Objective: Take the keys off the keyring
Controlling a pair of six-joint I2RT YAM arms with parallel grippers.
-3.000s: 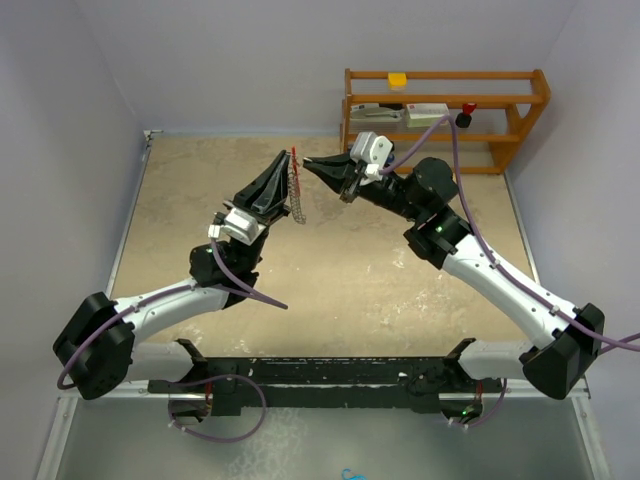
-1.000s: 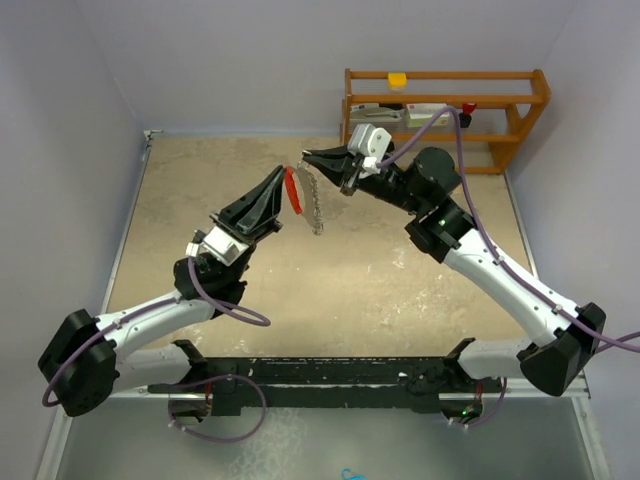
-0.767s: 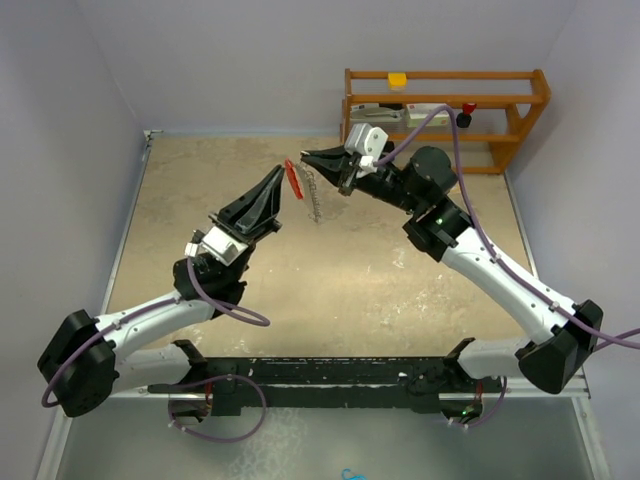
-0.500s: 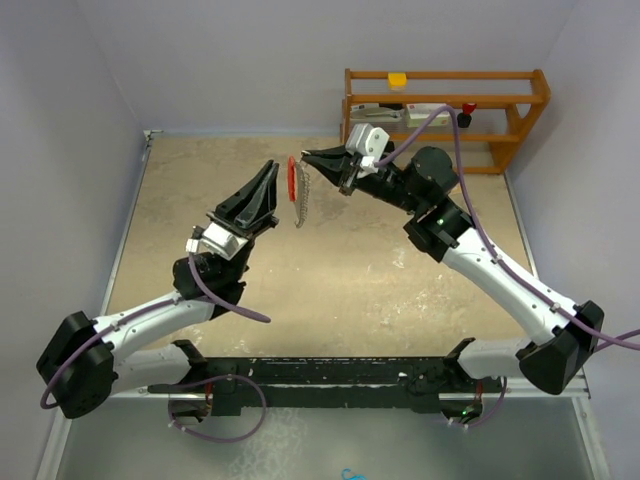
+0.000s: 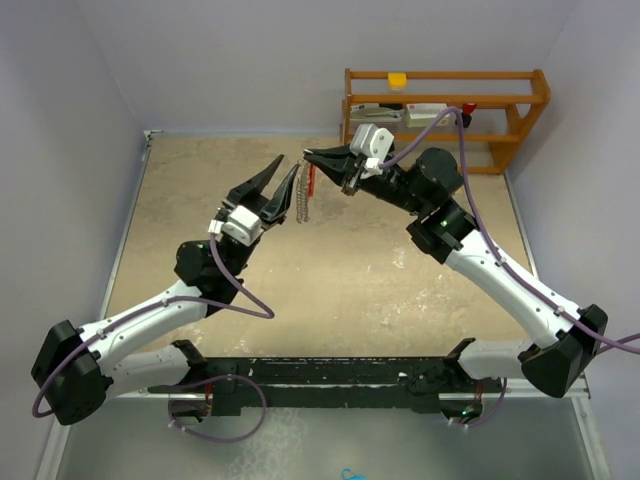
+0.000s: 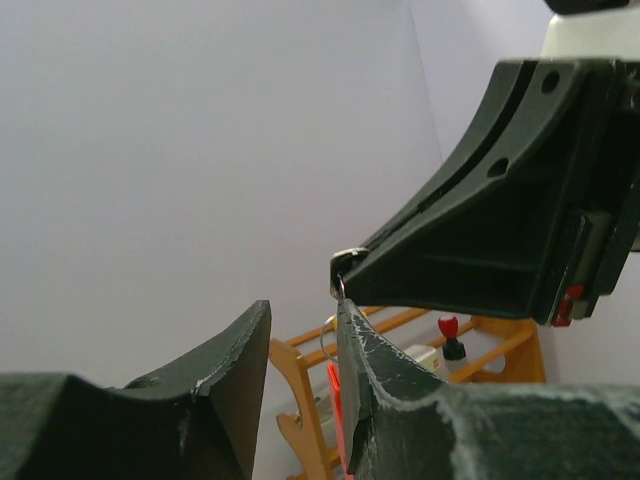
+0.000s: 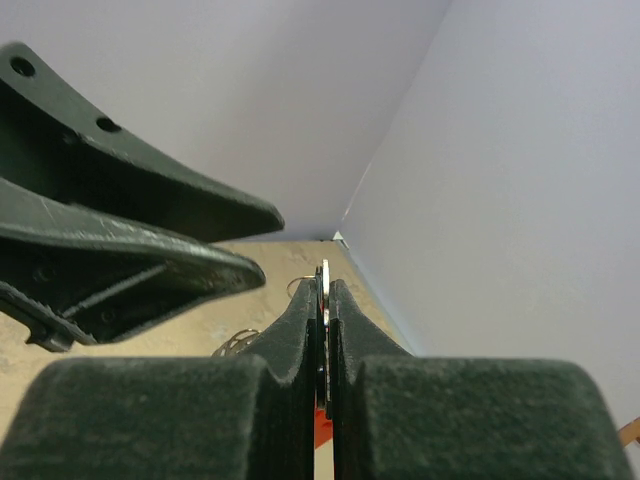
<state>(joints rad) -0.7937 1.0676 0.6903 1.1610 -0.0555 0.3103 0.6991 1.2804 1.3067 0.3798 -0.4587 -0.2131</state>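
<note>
left end effector, fingers spread, sits just beside hanging keyring, prob lining up a pinch. right end effector clenched on keyring's top, holding it off the desk for access. keys too small to make out.

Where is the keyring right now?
In the top view the keyring hangs above the table, pinched in the right tool, just beside the open left tool.
</note>
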